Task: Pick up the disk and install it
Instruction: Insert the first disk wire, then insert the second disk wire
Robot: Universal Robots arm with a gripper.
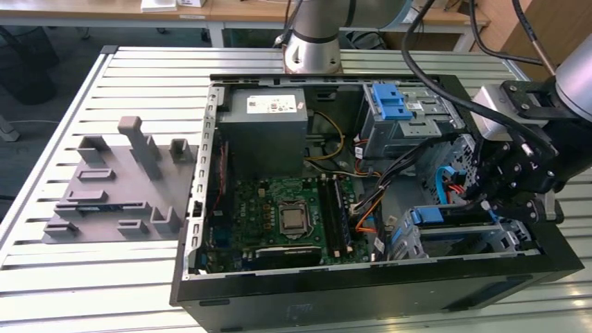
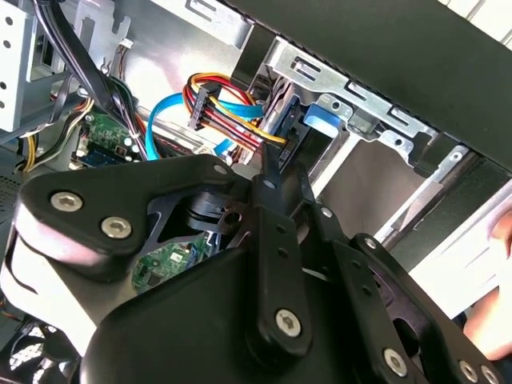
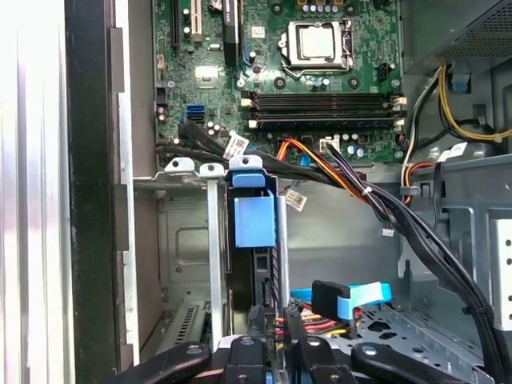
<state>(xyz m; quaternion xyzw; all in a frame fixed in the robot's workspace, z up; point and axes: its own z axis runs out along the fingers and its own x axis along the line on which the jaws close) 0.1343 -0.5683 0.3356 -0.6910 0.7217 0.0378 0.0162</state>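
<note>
I am working inside an open computer case [image 1: 199, 208] lying on a slatted metal table [image 1: 111, 277], and room is tight. In the first wrist view the drive cage [image 3: 180, 240] is walling in the disk [image 3: 256, 240] with thin metal uprights on one side, while black cable bundles [image 3: 384, 208] and a blue data cable [image 3: 352, 300] are crowding the other. The case's black rim [image 3: 88, 184] is running just beside the cage.

The disk is sitting on edge in the cage slot, dark and narrow from this angle, with a blue tab [image 3: 256, 220] on its face and a blue rail cap [image 3: 246, 172] at its far end. In the second wrist view its blue end [image 2: 324, 120] is lying against the cage bracket, with red, yellow and orange wires [image 2: 216, 104] close by.

I am reaching down over the corner of the case at the exterior view's right. My gripper [image 3: 272, 340] is sitting at the disk's near edge, fingers [image 3: 294, 332] drawn narrow; I cannot tell whether they are pinching the disk.
</note>
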